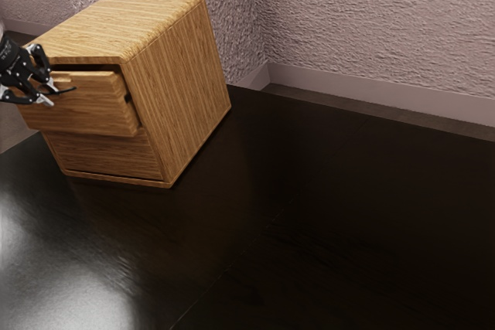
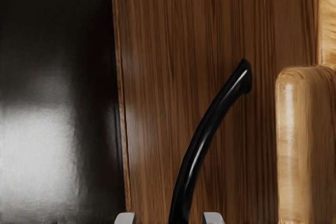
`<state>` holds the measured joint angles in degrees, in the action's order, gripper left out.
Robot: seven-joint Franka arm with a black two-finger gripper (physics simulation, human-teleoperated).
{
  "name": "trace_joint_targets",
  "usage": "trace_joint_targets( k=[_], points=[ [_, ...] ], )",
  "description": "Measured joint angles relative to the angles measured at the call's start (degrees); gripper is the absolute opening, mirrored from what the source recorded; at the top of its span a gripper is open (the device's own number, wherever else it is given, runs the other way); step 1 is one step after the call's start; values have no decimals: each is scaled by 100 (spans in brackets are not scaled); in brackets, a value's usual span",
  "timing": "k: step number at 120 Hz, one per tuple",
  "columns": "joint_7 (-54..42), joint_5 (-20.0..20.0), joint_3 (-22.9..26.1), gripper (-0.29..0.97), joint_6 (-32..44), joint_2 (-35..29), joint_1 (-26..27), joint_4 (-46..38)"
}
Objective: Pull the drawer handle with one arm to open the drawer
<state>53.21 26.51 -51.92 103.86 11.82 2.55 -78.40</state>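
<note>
A light wooden cabinet point(image 1: 174, 67) stands on the dark table at the exterior view's upper left. Its upper drawer point(image 1: 85, 110) juts a short way out of the cabinet face. A thin black curved handle point(image 1: 63, 91) sits on the drawer front. My black gripper point(image 1: 40, 89) is at this handle, at the picture's far left edge. In the wrist view the handle point(image 2: 210, 124) arcs over the drawer front point(image 2: 157, 66) and runs down between my two grey fingertips point(image 2: 125, 217). A gap shows on each side of it, so the gripper is open around the handle.
A lower drawer front point(image 1: 104, 156) sits flush in the cabinet. The glossy dark table point(image 1: 325, 229) stretches to the exterior view's right and front. A textured wall point(image 1: 371, 13) with a skirting board stands behind. A rounded pale wooden edge point(image 2: 304, 145) lies beside the handle.
</note>
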Motion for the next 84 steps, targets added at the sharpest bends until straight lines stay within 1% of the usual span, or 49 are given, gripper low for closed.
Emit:
trace_joint_targets(
  k=[16,38,84],
  points=[
    [-8,-16,-25,8,-74,-148,-3,-38],
    [-19,-33,-45,8,-158,-176,-4,-89],
    [-74,-101,-71,9,-302,-510,9,-383]
  ],
)
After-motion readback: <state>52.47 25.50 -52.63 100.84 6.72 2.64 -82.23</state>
